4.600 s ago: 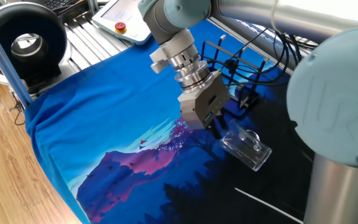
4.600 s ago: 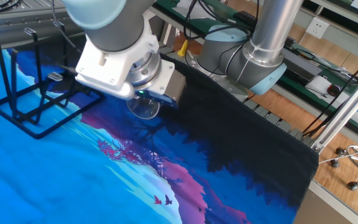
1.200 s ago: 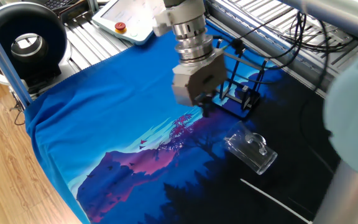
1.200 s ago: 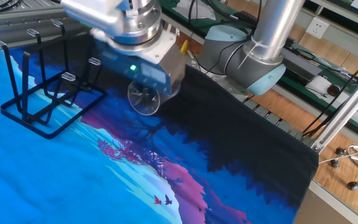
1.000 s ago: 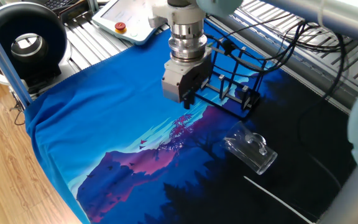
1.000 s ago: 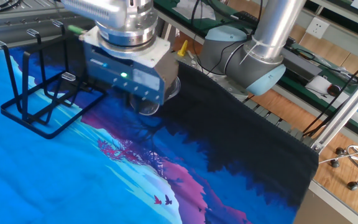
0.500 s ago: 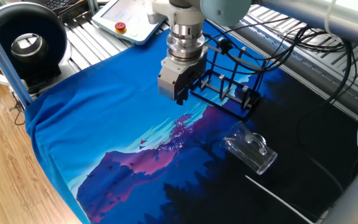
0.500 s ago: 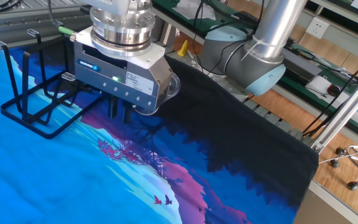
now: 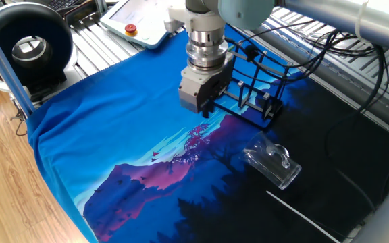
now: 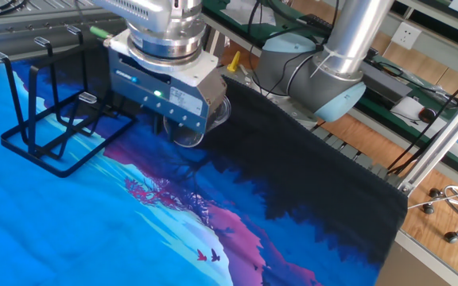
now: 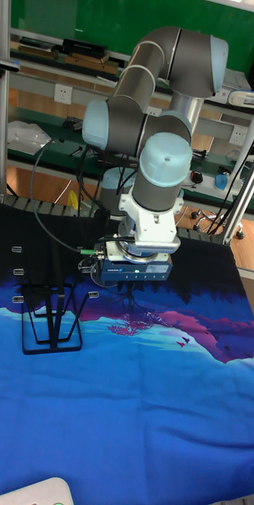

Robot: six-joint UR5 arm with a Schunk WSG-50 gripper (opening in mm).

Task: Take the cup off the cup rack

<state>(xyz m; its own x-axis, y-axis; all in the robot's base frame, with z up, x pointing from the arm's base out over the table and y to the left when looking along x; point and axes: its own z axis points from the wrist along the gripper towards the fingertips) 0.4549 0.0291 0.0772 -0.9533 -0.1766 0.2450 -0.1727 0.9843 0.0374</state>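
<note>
the cup (image 9: 271, 164) lies on its side on the dark part of the cloth (image 9: 113, 128), off the rack (image 9: 252, 94) and a little way from its base, on the side facing the table's near edge – so the job looks done or nearly so. the gripper (image 9: 204, 110) hangs above the cloth just beside the rack, on the same side as the cup, holding nothing; its fingers look close together, but i cannot tell for sure whether they are parted or closed

the cup reads as clear, thin-walled plastic or glass: probably light, stiff, slick, and lying down it would likely roll. a hold across the wall near the rim, squeezed gently, seems safest

room is good – the cloth around the rack is bare toward the picture of mountains. the thin pegs of the rack stand close to the gripper, and cables (image 9: 316, 47) hang behind the rack, so any move is best made up and away from it
</note>
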